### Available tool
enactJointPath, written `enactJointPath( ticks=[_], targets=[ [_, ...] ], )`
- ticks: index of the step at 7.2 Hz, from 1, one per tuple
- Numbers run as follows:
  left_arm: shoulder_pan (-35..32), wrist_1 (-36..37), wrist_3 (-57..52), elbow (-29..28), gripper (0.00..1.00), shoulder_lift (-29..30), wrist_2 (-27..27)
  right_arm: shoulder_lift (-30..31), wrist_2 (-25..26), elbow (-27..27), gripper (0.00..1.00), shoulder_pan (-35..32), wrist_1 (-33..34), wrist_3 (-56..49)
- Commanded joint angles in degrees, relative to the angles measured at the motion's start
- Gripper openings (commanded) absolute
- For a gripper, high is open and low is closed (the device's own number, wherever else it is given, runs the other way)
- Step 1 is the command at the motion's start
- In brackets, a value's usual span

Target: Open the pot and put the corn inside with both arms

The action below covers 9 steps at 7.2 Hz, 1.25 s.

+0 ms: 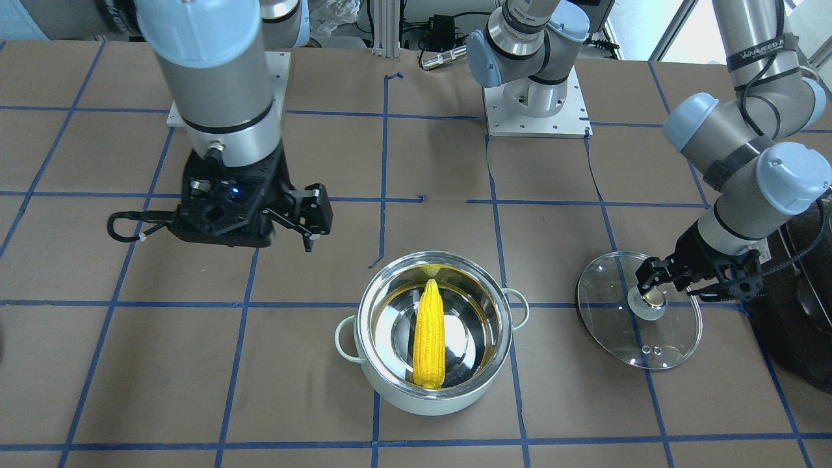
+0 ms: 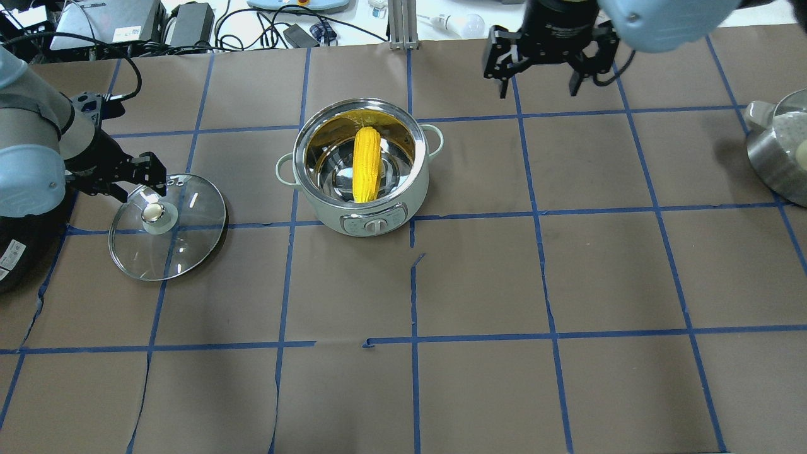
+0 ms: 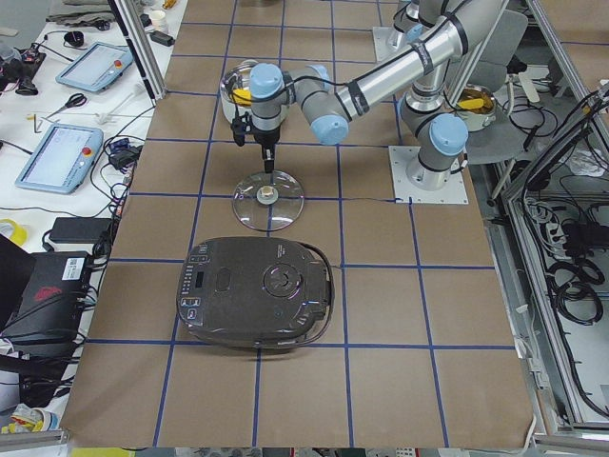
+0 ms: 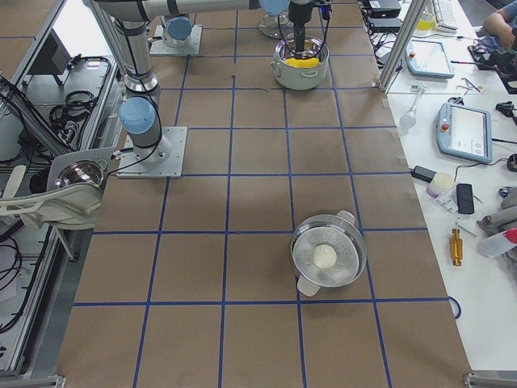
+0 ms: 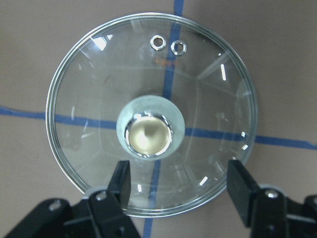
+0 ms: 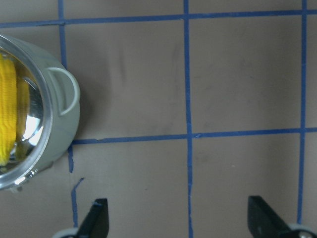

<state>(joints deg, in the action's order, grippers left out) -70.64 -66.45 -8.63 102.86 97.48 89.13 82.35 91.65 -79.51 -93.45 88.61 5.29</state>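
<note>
The mint-green pot (image 2: pixel 372 222) stands open at mid-table, also in the front view (image 1: pixel 422 400). The yellow corn (image 2: pixel 366 162) lies inside it, leaning on the rim (image 1: pixel 429 341). The glass lid (image 2: pixel 189 233) lies flat on the table apart from the pot (image 1: pixel 611 325). My left gripper (image 2: pixel 142 189) is open well above the lid and its brass knob (image 5: pixel 147 135), which its fingers (image 5: pixel 121 181) do not touch. My right gripper (image 2: pixel 539 82) is open and empty, raised beyond the pot (image 1: pixel 299 224).
A large black appliance (image 3: pixel 257 290) sits on the table at my far left, close to the lid. A second steel pot (image 2: pixel 772 157) with something white inside stands at the right edge. Blue tape lines grid the brown table cover.
</note>
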Motion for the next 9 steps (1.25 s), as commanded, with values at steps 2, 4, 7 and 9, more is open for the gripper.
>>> enactJointPath(
  ticks=[2,4,7,9],
  targets=[
    [-16.2,-21.5,13.3,-17.1,0.78,-4.2,0.5,3.3,-0.1,-2.3,1.00,2.7,-4.7,-4.2],
    [-20.7,-25.3,13.0,-19.1,0.81,-7.7,-0.1,4.1,-0.1,-2.4,1.00,3.0,-4.6,-3.1],
    [-22.5,-25.2,12.7,-19.0,0.99,-8.7,0.0,4.1,-0.1,-2.5,1.00,3.0,-4.9,-3.7],
    [-22.3,-25.9,12.6,-18.5,1.00,-9.1,0.8,4.1,-0.1,-2.5,1.00,3.0,-5.1,-3.7]
  ],
)
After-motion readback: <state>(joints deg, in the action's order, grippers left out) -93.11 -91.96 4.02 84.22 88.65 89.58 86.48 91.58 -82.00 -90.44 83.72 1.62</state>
